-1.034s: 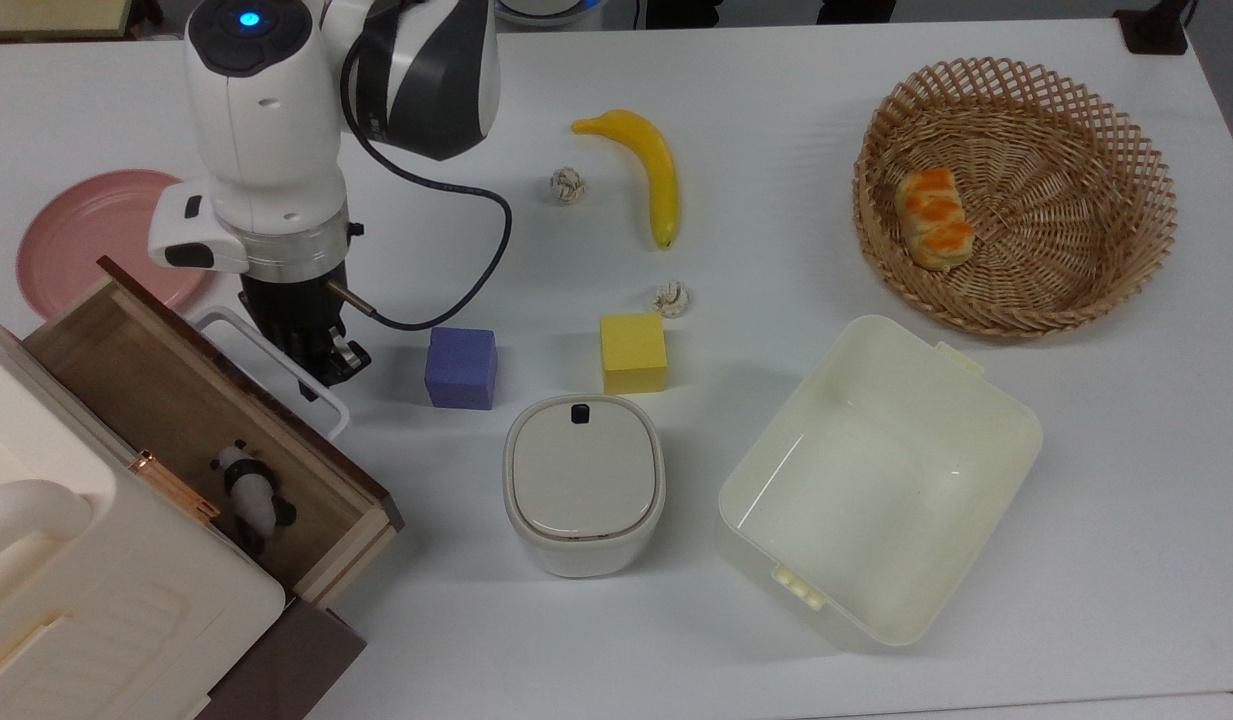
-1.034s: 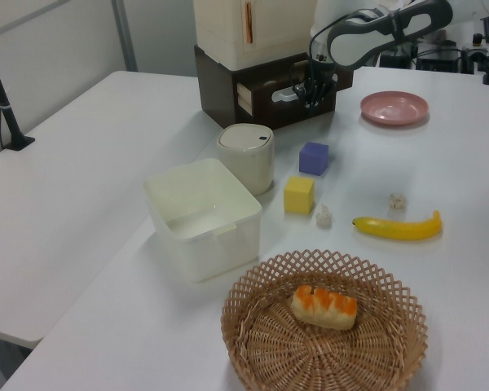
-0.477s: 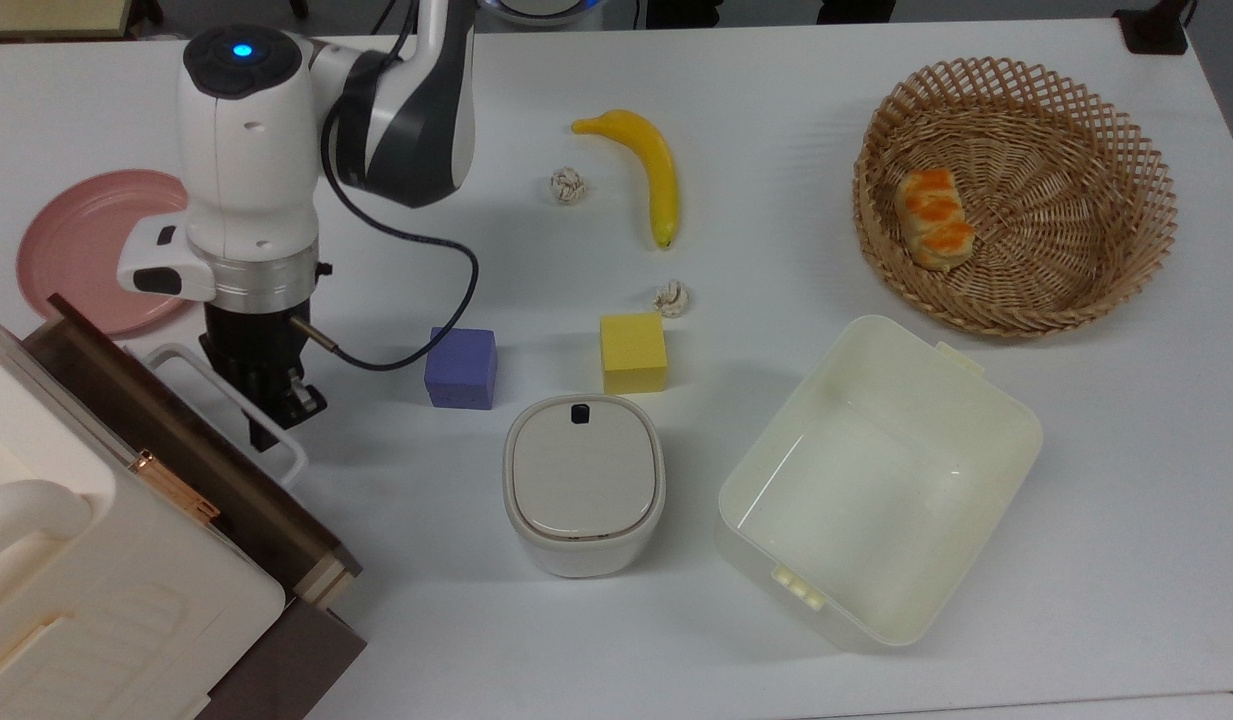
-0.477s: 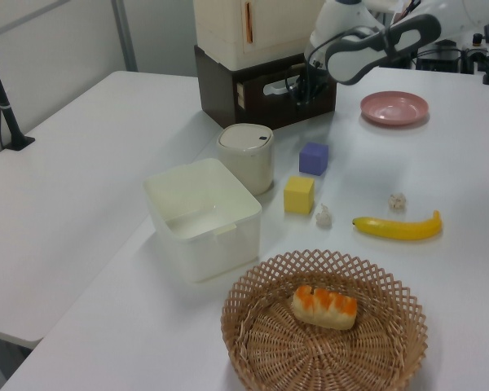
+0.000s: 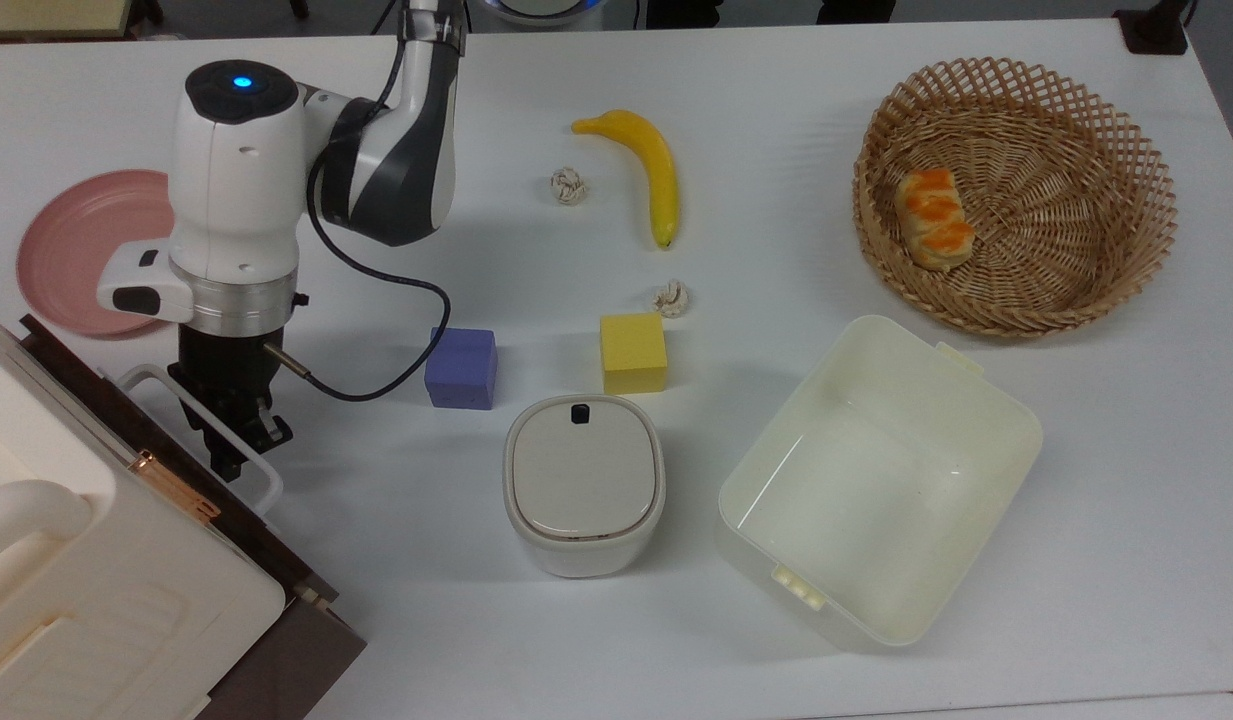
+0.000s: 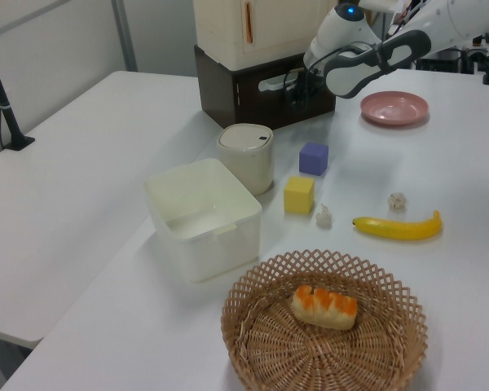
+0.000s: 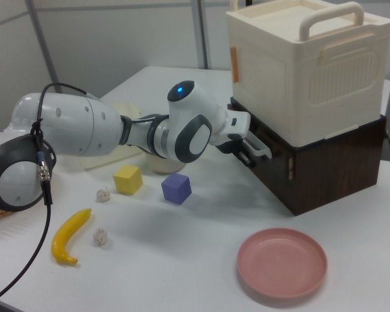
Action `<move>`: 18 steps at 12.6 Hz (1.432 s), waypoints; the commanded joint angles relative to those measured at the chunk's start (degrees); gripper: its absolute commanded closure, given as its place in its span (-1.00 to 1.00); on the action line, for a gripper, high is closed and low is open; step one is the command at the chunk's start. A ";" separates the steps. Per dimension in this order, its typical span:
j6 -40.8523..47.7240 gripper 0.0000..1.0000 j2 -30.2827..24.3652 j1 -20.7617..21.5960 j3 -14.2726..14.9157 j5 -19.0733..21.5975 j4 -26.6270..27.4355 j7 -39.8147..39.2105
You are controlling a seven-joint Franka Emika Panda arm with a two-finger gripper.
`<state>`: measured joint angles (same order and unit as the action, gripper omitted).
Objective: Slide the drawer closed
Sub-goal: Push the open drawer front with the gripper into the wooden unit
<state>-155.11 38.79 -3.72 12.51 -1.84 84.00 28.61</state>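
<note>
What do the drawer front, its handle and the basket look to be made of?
The drawer front looks like dark-stained wood or veneer, matte brown. Its handle seems white plastic or coated metal, smooth and rounded. The basket is woven wicker or rattan, tan open lattice with visible strands.

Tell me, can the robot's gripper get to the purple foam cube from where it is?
Probably yes. The gripper sits at the white bar handle of the dark brown drawer, and in the top view bare table separates it from the purple foam cube; nothing stands between.
</note>
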 commanded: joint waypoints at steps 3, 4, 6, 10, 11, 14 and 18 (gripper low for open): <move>-0.64 1.00 0.59 -0.24 0.67 -0.98 -2.43 0.57; -0.55 1.00 0.32 -0.24 0.67 -0.98 -2.35 0.49; -0.46 1.00 -0.29 -0.24 0.76 -0.98 -2.35 0.49; -0.37 1.00 -0.38 -0.24 0.76 -0.98 -2.26 0.40; -0.37 1.00 -0.38 -0.24 0.76 -1.06 -2.09 0.40; 0.32 1.00 -2.04 -0.15 0.67 -2.90 -1.56 0.14; 8.13 1.00 -5.82 3.09 -0.03 -3.17 0.37 -2.15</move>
<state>-153.16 37.69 -3.62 12.45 -4.18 82.05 28.07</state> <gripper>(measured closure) 0.991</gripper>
